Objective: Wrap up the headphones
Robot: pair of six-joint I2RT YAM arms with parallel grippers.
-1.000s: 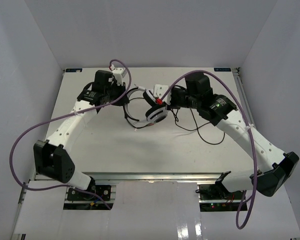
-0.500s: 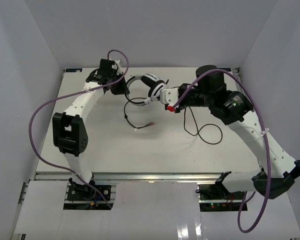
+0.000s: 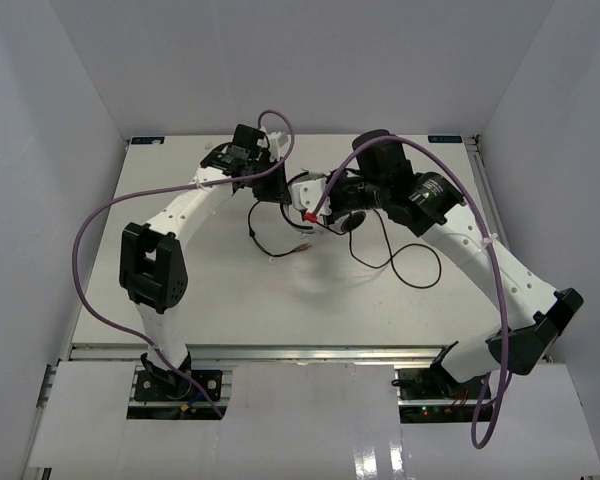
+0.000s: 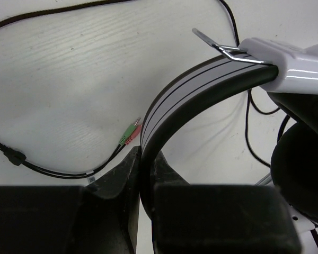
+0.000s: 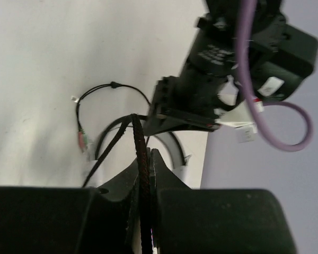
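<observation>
Clamping the headband (image 4: pixel 201 79) edge-on, the left gripper (image 4: pixel 146 177) is closed hard on it, one finger on each side of the grey-striped band. It reaches over the far middle of the table (image 3: pixel 180 290), and the headphones (image 4: pixel 291 63) sit there between the two grippers, a black ear pad (image 4: pixel 302 169) showing at the right edge of the left wrist view. Below the band, the thin black cable (image 5: pixel 139 140) lies in a loop on the table and ends in green and pink plugs (image 4: pixel 130 132); a second loop lies further right. The right gripper (image 5: pixel 144 169) is pinched narrow on that cable, which runs up out of its fingers toward the left gripper.
</observation>
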